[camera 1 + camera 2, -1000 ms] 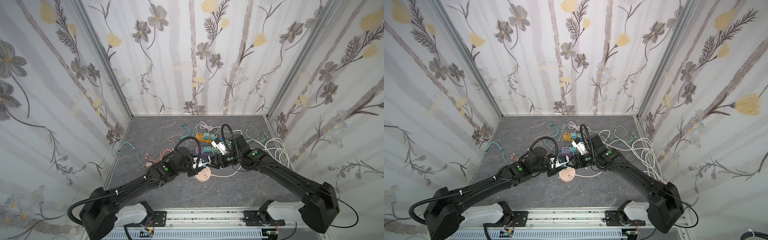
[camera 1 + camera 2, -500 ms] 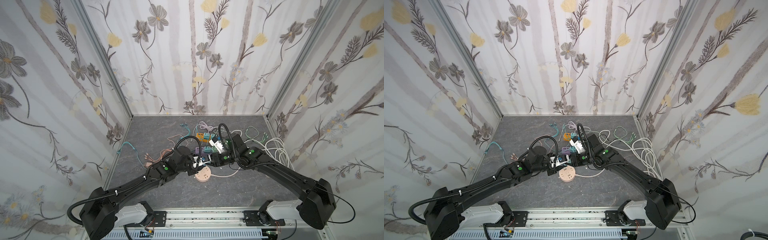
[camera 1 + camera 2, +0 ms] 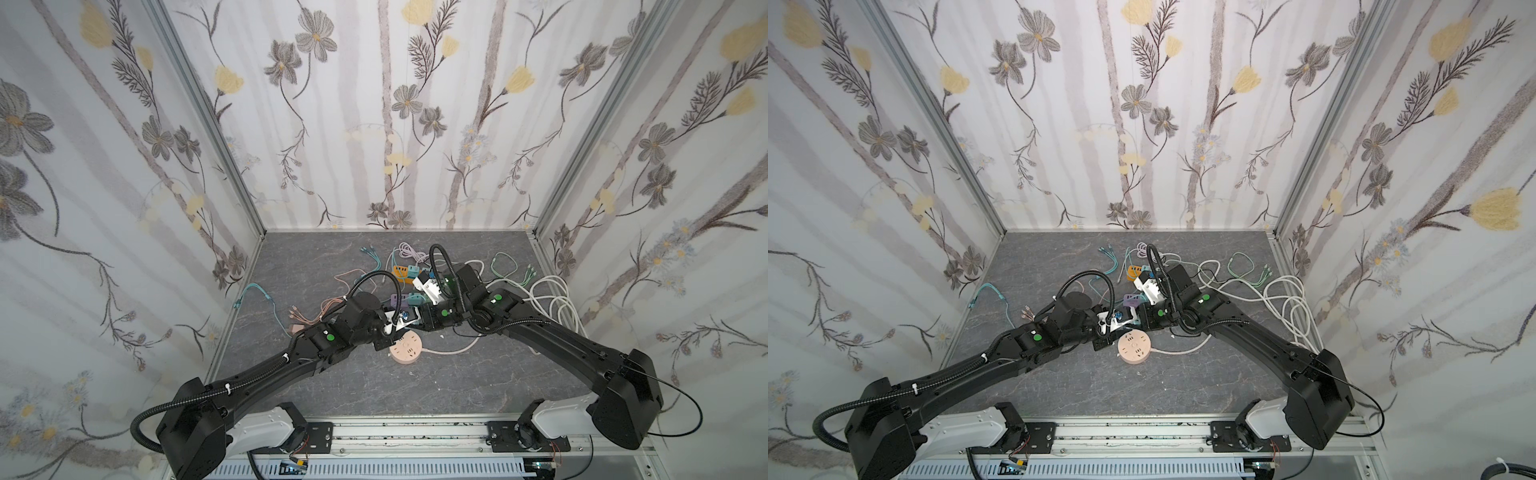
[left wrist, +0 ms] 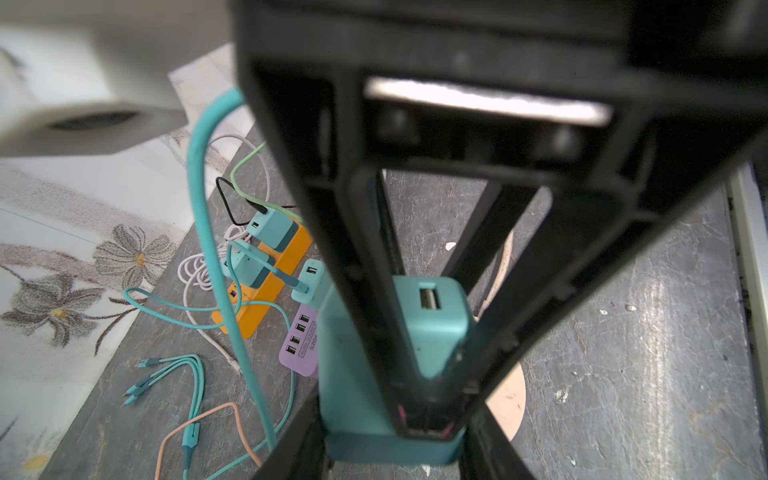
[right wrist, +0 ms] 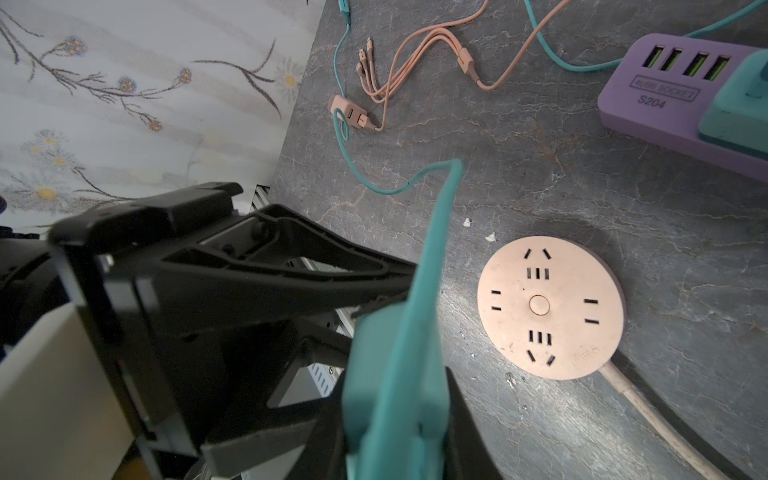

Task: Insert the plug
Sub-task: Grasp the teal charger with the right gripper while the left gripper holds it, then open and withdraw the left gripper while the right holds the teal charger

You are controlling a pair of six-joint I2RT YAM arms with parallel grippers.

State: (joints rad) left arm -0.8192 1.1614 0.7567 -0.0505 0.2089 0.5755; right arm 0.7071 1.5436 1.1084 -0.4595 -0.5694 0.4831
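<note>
The plug, a teal charger block with an empty USB port on top, hangs well above the table between both grippers. My left gripper has a finger against each side of the block. My right gripper is shut on the same plug from the opposite side, and one of its fingers crosses the left wrist view. A teal cable runs off beside the plug. The round pink socket lies flat on the table well below the plug, with its slots facing up. In both top views the grippers meet just behind the socket.
A purple USB strip with a teal charger in it lies just beyond the socket. An orange strip holding teal chargers lies farther back. Pink cables lie on the left and white cable coils on the right. Walls enclose three sides.
My right gripper has moved left to meet the left gripper and has closed on the plug. The left arm has stayed in place.
</note>
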